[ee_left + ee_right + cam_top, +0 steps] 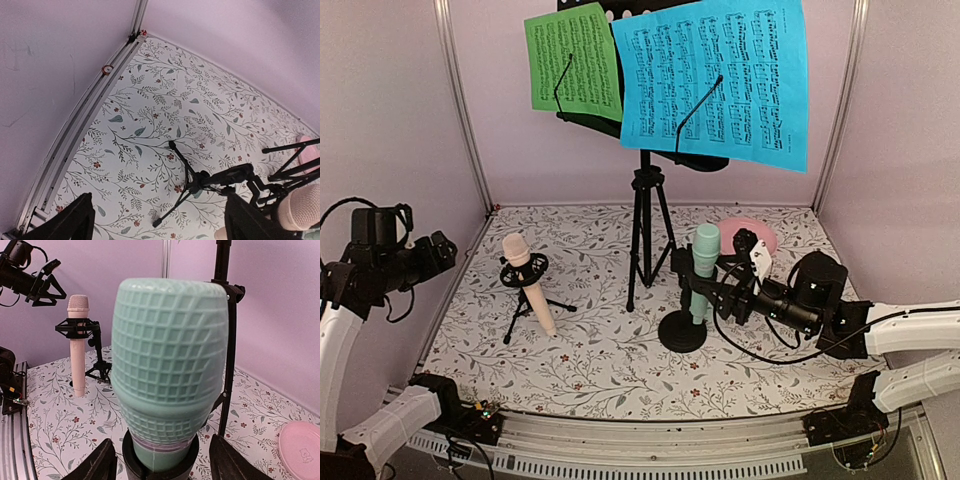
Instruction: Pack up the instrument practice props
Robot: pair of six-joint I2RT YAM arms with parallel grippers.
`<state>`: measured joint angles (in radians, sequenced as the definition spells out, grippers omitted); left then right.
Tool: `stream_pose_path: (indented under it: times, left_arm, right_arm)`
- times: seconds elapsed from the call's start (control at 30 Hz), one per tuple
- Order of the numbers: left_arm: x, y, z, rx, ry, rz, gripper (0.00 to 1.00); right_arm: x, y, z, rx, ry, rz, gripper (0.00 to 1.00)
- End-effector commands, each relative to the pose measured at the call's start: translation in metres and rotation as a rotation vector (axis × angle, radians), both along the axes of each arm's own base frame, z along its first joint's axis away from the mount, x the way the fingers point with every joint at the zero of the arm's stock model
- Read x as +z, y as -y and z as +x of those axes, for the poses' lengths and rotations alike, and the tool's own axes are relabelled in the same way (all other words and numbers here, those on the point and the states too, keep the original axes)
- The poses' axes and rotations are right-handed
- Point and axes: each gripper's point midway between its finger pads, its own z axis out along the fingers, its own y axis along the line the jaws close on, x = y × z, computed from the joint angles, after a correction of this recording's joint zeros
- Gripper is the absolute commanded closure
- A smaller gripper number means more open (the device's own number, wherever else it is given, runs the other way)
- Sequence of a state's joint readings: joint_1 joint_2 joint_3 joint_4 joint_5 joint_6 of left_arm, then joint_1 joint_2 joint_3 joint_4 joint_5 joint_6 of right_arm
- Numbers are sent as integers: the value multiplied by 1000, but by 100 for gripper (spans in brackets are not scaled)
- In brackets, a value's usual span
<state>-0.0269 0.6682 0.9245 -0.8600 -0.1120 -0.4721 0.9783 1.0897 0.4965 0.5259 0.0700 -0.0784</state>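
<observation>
Mint toy microphone [170, 365] stands upright in its black round-based holder [682, 332], straight ahead of the right gripper [161, 442] and between its fingers. We see those fingers spread wide, one on each side of the holder's cup with a sliver of gap on both sides, so they grasp nothing. Just behind the microphone, toward the right-hand finger, rises the pole of the black music stand [642, 215], which carries the green page [573, 62] and the blue page [720, 75] up top. Farther off past the other finger, the beige microphone [528, 285] sits in its small tripod holder [523, 270]. Low on the right-finger side lies a pink plate [302, 450]. Our left gripper [442, 250] hangs high near the side wall, well apart from everything. Its fingers are wide apart and empty — the tripod holder lies ahead of it and below.
</observation>
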Motion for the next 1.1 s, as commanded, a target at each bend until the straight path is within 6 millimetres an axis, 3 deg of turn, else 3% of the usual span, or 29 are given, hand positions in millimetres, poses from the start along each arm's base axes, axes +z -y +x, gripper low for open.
stream_pose_path:
  times: [0.0, 0.2, 0.37, 0.57, 0.83, 1.07]
  left_arm:
    - [19, 18, -3, -94, 15, -39, 13]
    - [63, 38, -19, -192, 81, -111, 14]
    - [90, 59, -17, -314, 107, -147, 13]
    - [130, 79, -12, -429, 183, -179, 1]
    - [144, 94, -4, -504, 216, -216, 1]
    - [148, 125, -2, -659, 243, -244, 1]
  right_arm:
    - [17, -6, -1, 12, 19, 57, 37]
    - [12, -8, -2, 18, -11, 73, 37]
    - [6, -14, 4, 9, -36, 79, 34]
    - [1, -16, 11, -19, -76, 105, 30]
    - [9, -14, 16, -51, -43, 124, 43]
    - [10, -15, 5, 11, 5, 59, 53]
